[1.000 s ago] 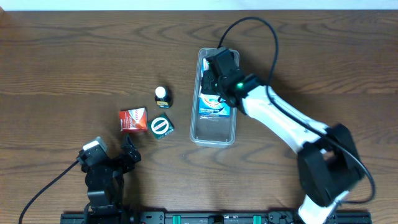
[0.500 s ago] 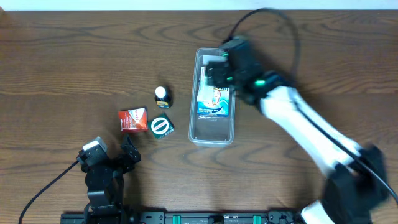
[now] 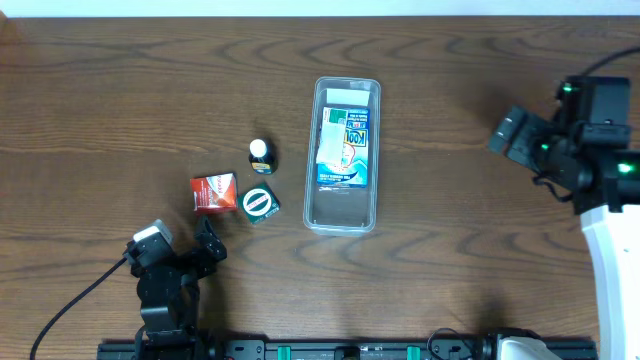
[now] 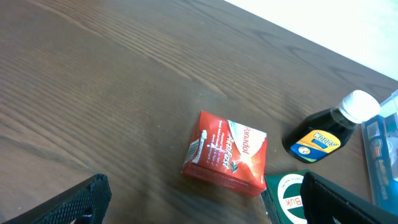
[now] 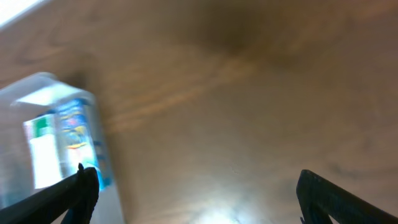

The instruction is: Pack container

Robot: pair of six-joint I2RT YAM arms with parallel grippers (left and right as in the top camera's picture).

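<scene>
The container, a clear plastic tray with rounded corners, lies mid-surface on dark wood grain. A blue-and-white packet lies flat inside, blurred in the right wrist view. To its left stand a white-capped dark bottle, a red carton and a green box, which the left wrist view cuts off. The right tool, well off to the right, and the left tool, near the carton, are both released and grasp nothing.
</scene>
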